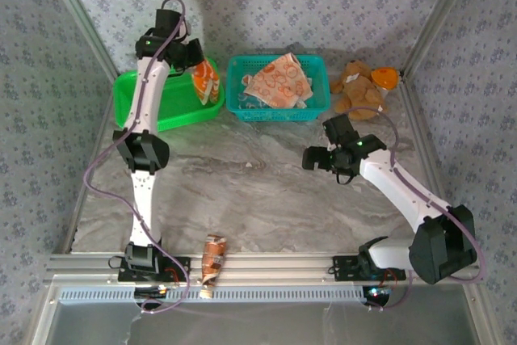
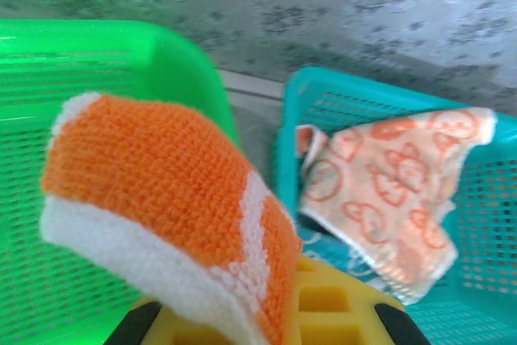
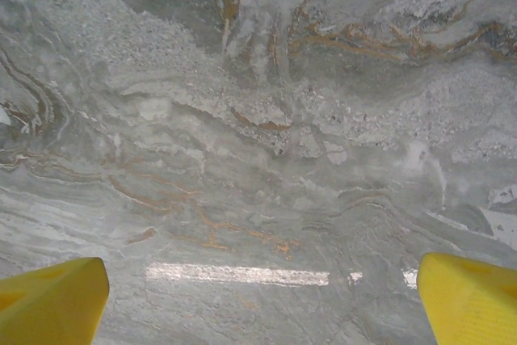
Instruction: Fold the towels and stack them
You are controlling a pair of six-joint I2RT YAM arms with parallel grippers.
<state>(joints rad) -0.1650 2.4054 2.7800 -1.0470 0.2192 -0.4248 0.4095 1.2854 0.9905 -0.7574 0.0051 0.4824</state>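
My left gripper (image 1: 194,58) is raised at the back left, shut on the bright orange towel (image 1: 207,80), which hangs folded over the right end of the green basket (image 1: 161,111). The left wrist view has the orange towel (image 2: 161,191) draped over my yellow fingers (image 2: 339,313). The pale peach towel (image 1: 279,80) lies crumpled in the teal basket (image 1: 275,115), with a bit of teal towel (image 2: 331,250) under the peach towel (image 2: 388,191). My right gripper (image 1: 311,157) hovers open over the bare marble table (image 3: 258,119), its fingers (image 3: 48,305) wide apart.
A brown teddy bear (image 1: 359,90) sits at the back right beside the teal basket. A small brown packet (image 1: 213,256) lies at the table's front edge near the left arm's base. Patterned walls close in the back and sides.
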